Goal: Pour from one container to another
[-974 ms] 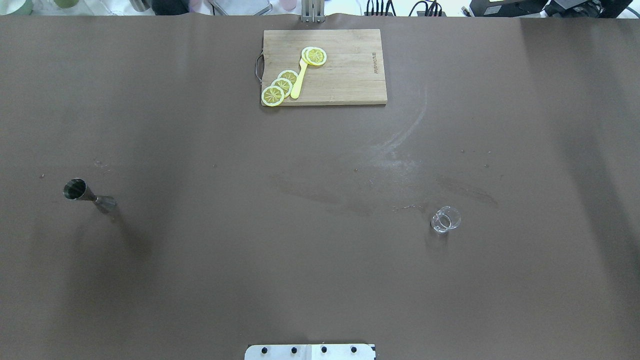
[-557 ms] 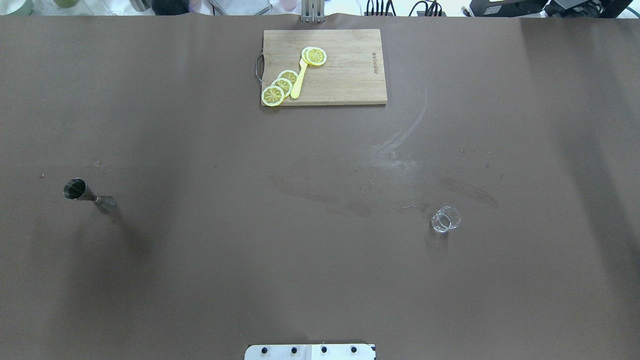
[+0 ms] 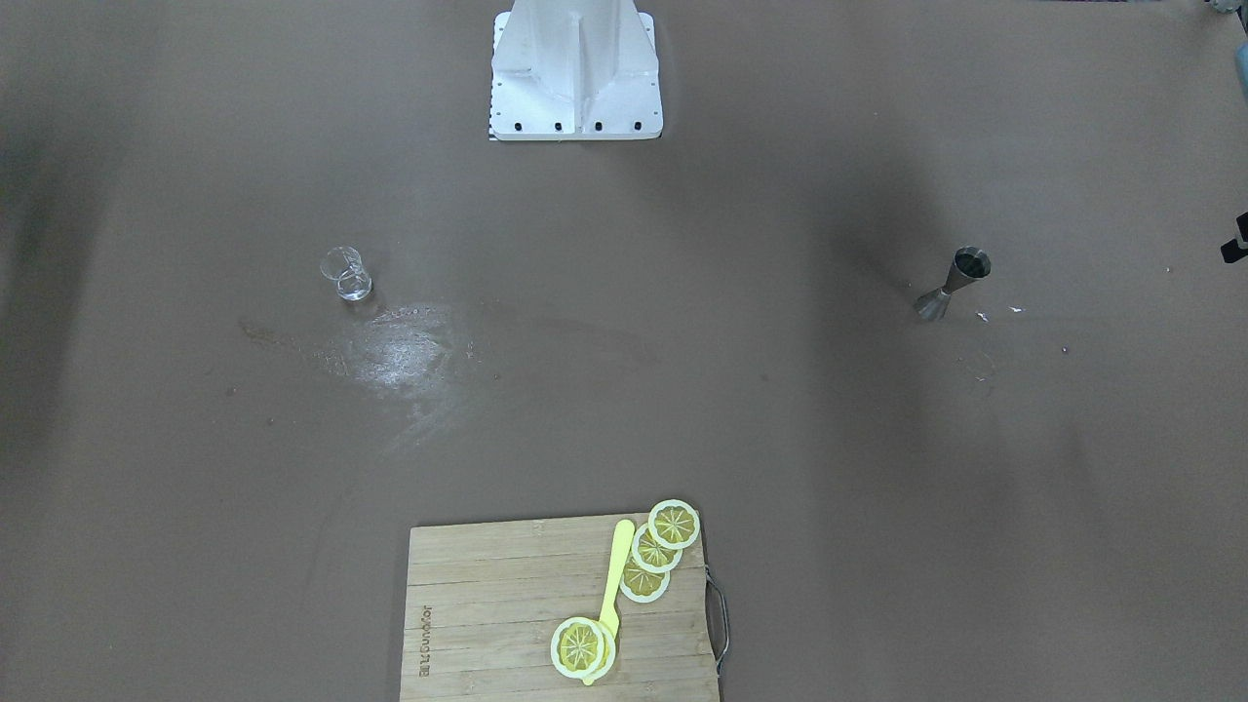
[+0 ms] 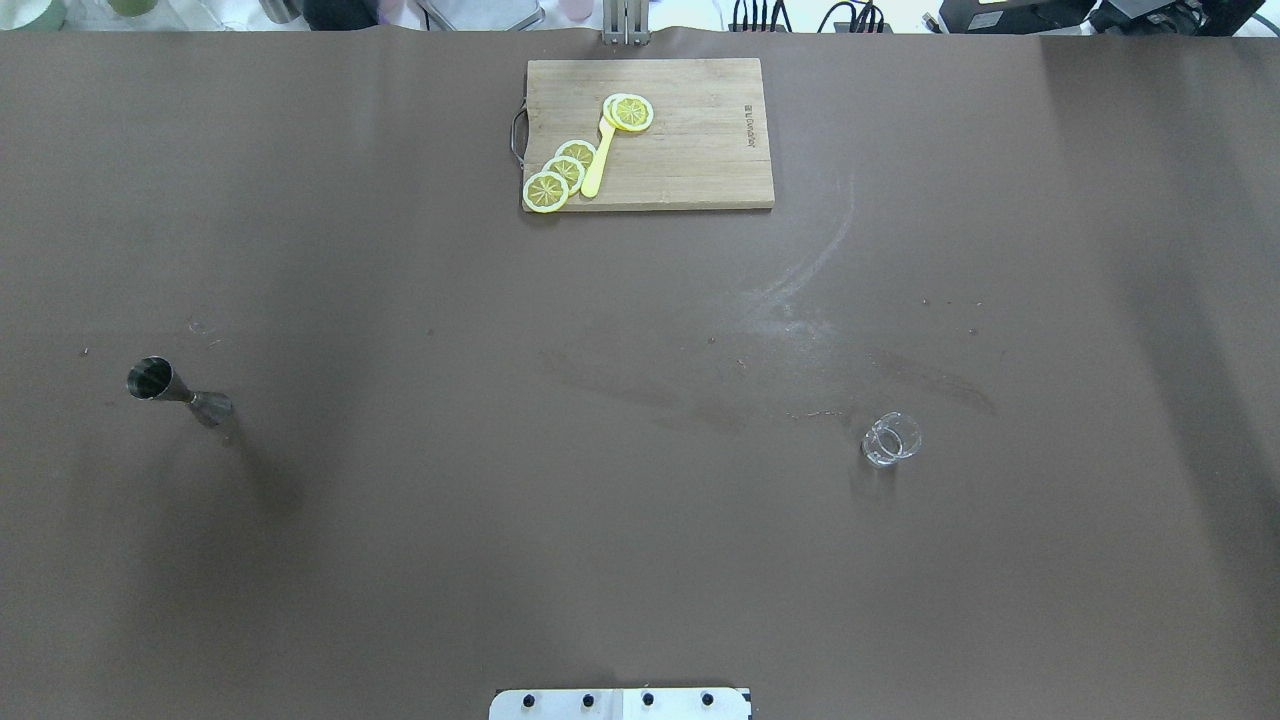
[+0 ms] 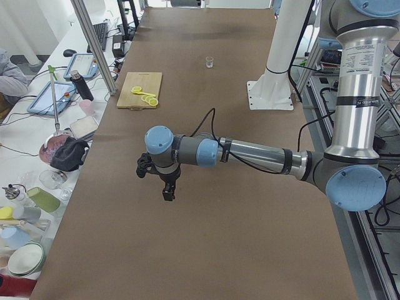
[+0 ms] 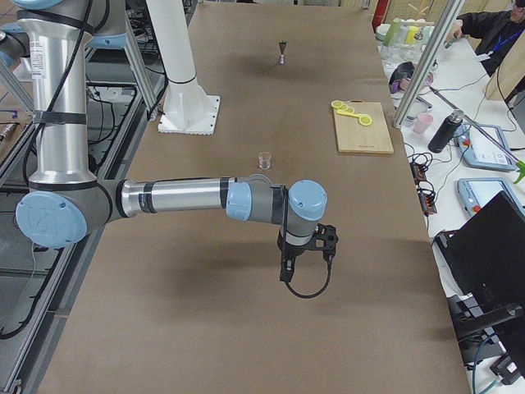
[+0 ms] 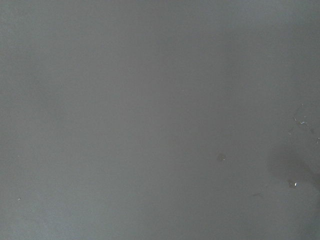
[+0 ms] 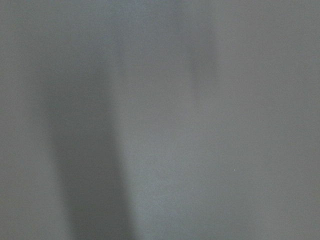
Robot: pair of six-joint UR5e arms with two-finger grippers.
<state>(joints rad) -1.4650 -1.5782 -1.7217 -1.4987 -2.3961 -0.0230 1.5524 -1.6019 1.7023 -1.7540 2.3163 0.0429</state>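
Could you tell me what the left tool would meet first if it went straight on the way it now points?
The left tool points down, so it would probably meet the bare brown table first; its wrist view shows nothing else.

Bare desk point(image 4: 550, 480) stretches between the cup point(image 4: 890, 440) and the jigger point(image 4: 183, 394), well apart; the cutting board point(image 4: 700, 150) lies far from both.

Jigger point(image 4: 180, 393) far L, cup point(image 4: 891, 440) R, board point(image 4: 690, 150) behind ctr
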